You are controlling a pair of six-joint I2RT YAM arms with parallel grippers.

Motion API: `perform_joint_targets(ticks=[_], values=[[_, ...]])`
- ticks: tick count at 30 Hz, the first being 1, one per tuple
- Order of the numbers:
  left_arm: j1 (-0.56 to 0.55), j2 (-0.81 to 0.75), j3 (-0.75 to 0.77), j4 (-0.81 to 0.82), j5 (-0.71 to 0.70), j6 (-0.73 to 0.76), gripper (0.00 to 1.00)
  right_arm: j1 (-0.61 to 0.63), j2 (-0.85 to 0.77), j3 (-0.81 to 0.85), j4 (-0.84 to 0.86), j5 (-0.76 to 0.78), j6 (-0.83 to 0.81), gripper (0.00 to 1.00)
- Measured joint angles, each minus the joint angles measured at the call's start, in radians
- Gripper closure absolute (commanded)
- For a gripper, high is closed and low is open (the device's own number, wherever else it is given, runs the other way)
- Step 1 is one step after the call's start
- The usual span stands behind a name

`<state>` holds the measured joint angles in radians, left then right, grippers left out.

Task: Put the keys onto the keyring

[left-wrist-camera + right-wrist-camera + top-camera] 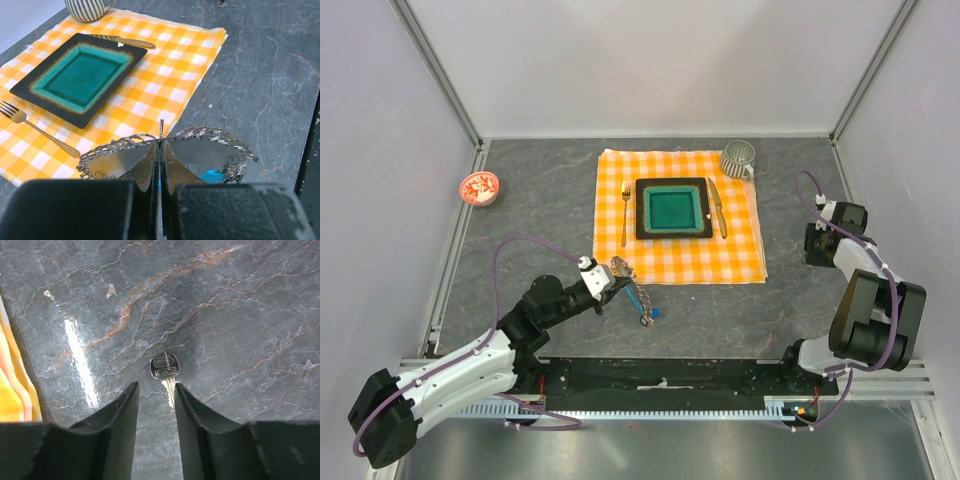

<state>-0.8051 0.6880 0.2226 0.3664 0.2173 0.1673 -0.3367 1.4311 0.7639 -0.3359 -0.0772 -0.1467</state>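
My left tool (160, 144) is clamped on the wire of the keyring (200, 134), low centre of its wrist view, with the cyan clip (212, 176) peeking out beneath. My right tool (156, 386) stands narrow but not closed, jaws astride the blade of a key (164, 366) flat on the counter (240, 315) mid-frame. I judge the job barely begun: this key is neither lifted nor threaded, and whether the ring's cluttered right end already carries keys I can't make out
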Motion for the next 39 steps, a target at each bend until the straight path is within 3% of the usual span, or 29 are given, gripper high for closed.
perform_joint_targets(ticks=[2,31,39], values=[[0.000,0.000,0.000,-0.001,-0.004,0.002,0.98,-0.013,0.014,0.000,0.009,-0.013,-0.009,0.69],[-0.004,0.010,0.000,-0.033,-0.006,0.007,0.98,-0.035,0.087,0.019,0.039,-0.023,-0.053,0.70],[-0.004,0.011,0.000,-0.035,-0.006,0.007,0.98,-0.035,0.087,0.019,0.043,-0.023,-0.054,0.75]])
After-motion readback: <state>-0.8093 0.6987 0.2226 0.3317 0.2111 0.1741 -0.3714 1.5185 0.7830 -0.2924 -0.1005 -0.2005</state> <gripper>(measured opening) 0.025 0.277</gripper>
